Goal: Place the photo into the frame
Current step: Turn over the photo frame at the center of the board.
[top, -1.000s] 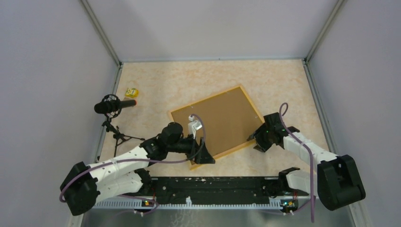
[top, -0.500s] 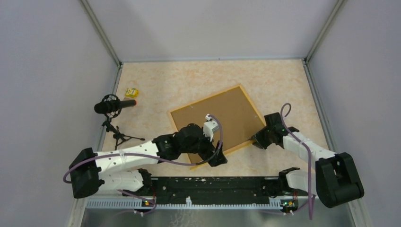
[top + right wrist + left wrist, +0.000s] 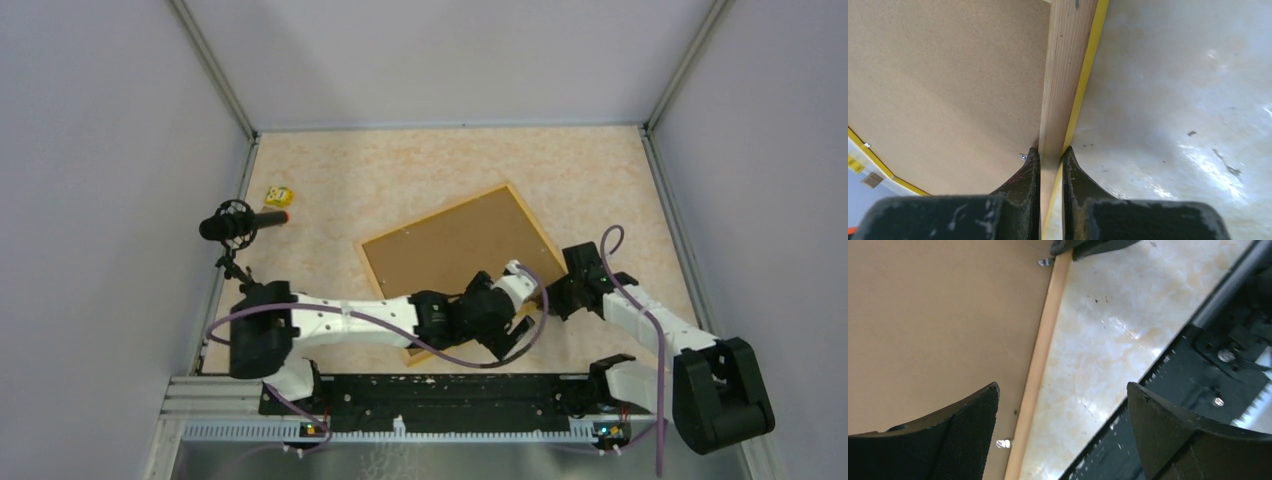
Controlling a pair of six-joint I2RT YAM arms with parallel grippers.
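The frame (image 3: pixel 435 211) lies on the table with its narrow yellow-orange border round a brown backing board (image 3: pixel 450 250). The photo is not in view. My right gripper (image 3: pixel 555 295) is shut on the frame's wooden border (image 3: pixel 1068 60) near its right corner, one finger on each side of the border, as the right wrist view (image 3: pixel 1050 150) shows. My left gripper (image 3: pixel 517 333) reaches across to the frame's near edge and stands wide open (image 3: pixel 1063 385) over the border (image 3: pixel 1045 335) and the bare table, holding nothing.
A microphone on a small tripod (image 3: pixel 240 222) stands at the left, with a small yellow object (image 3: pixel 278 196) behind it. A black rail (image 3: pixel 440 390) runs along the near edge, close to my left gripper (image 3: pixel 1198 365). Grey walls enclose the table.
My left arm has swung right along the frame's near edge toward the right corner, still open. My right gripper has closed on the frame's border.
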